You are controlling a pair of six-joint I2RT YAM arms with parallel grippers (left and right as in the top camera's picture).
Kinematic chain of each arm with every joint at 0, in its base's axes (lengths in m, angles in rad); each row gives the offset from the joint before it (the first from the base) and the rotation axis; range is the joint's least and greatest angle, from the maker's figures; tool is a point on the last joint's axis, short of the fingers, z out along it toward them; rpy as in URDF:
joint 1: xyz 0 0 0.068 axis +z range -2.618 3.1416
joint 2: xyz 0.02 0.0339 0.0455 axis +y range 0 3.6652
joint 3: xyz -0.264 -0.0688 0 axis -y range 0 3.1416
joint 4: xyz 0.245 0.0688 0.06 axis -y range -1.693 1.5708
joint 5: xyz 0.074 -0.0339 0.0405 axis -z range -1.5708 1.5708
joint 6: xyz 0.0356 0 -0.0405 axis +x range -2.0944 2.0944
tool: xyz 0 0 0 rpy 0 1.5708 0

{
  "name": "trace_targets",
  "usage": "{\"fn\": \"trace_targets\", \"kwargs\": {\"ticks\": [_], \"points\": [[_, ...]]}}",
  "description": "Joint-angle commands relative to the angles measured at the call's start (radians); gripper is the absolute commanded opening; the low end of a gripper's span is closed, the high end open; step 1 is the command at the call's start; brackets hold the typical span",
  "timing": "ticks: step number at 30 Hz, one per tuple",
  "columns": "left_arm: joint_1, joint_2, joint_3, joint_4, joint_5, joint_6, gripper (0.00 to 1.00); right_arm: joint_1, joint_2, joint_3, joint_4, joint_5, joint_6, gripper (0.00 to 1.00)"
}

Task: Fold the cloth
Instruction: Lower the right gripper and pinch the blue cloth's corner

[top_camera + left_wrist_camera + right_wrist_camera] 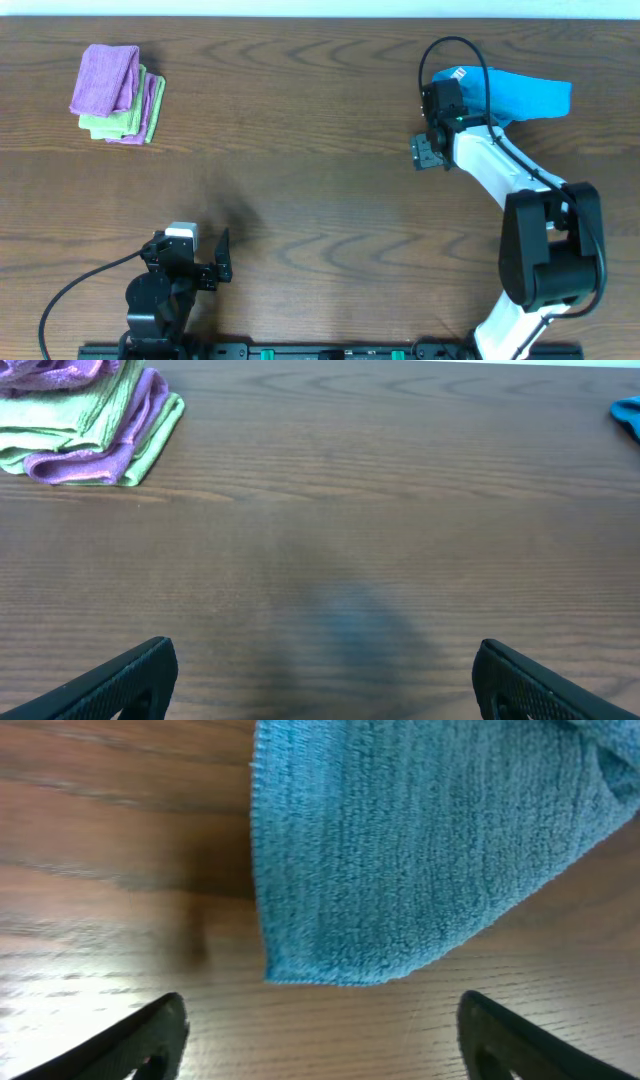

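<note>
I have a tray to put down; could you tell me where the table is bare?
The middle of the table, between the purple and green stack and the blue cloth, is bare, as is the strip right of the left gripper. The far right is crowded: the right gripper hangs beside the cloth.

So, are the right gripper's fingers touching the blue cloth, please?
Apart: the right wrist view shows bare wood between both fingers and the cloth.
</note>
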Motion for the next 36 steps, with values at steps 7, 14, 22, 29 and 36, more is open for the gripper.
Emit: {"fn": "trace_targets", "kwargs": {"ticks": [7, 14, 22, 29, 36], "points": [[0.004, -0.006, -0.018, -0.002, -0.003, -0.004, 0.95, 0.004, 0.028, 0.016, 0.038, 0.054, -0.011, 0.72], [0.004, -0.006, -0.018, -0.002, -0.003, -0.004, 0.95, 0.004, 0.059, 0.016, 0.056, 0.054, -0.011, 0.72], [0.004, -0.006, -0.018, -0.002, -0.003, -0.004, 0.95, 0.001, 0.069, 0.016, 0.111, 0.054, -0.011, 0.6], [0.004, -0.006, -0.018, -0.003, -0.003, -0.004, 0.95, 0.001, 0.069, 0.016, 0.127, 0.04, -0.01, 0.28], [0.004, -0.006, -0.018, -0.002, -0.003, -0.004, 0.96, 0.001, 0.069, 0.016, 0.128, 0.016, 0.002, 0.12]]}}
